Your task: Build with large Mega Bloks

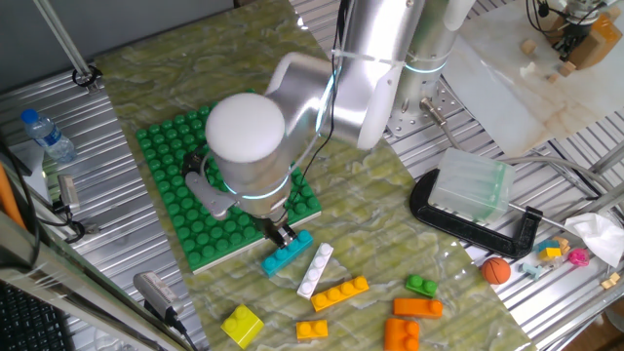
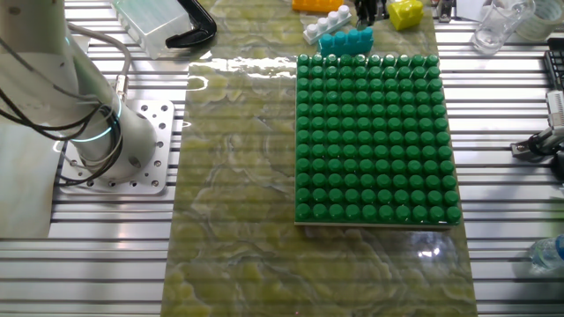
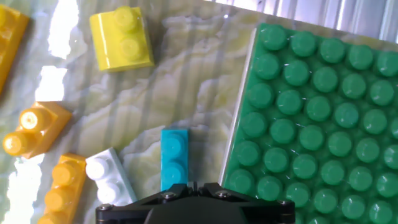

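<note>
My gripper (image 1: 283,234) hangs low over the mat by the front right edge of the green studded baseplate (image 1: 175,156). Its jaws look shut, and I see nothing between them in the hand view (image 3: 194,186). A teal brick (image 1: 288,253) lies on the mat just under the fingertips, next to the baseplate (image 3: 323,124). It also shows in the hand view (image 3: 175,155). A white brick (image 1: 315,270) lies beside it. A long orange brick (image 1: 339,292), a yellow brick (image 1: 242,325), a small orange brick (image 1: 312,330) and a green brick (image 1: 421,286) lie further forward.
A clear plastic box (image 1: 471,185) sits on a black clamp (image 1: 468,219) to the right. A small orange ball (image 1: 496,270) lies near it. Two more orange bricks (image 1: 417,308) lie at the front right. A water bottle (image 1: 47,135) lies at the left.
</note>
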`<state>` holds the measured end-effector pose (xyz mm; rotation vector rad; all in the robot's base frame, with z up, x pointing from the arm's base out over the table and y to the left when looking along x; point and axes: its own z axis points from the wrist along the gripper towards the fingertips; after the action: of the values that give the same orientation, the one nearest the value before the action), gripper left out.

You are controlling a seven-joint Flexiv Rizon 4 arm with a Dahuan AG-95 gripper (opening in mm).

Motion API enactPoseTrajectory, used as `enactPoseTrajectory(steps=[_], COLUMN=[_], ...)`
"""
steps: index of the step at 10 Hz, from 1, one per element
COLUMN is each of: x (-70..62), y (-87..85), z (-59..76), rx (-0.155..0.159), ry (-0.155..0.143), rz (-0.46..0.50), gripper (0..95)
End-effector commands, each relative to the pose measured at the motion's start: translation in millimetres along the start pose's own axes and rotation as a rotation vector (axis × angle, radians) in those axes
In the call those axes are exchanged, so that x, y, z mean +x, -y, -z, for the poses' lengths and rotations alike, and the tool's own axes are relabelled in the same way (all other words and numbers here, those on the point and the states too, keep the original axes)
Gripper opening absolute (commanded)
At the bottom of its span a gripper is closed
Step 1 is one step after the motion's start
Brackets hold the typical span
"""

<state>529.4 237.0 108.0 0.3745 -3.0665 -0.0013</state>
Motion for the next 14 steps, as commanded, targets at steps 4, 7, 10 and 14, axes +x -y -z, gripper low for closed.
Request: enactPoseTrajectory(steps=[4,7,10,14], x=[1.1,1.1,6.6,38.6], y=[0.1,0.1,-9.8,-27.4], z=[0.9,0.9,0.5,-6.2], rx=[-0.022,-0.012,0.005,0.015], ry=[0.012,0.019,0.019,0.026], rz=[0.000,0.031,0.014,-0.005], gripper=[0.0,0.0,0.0,38.0])
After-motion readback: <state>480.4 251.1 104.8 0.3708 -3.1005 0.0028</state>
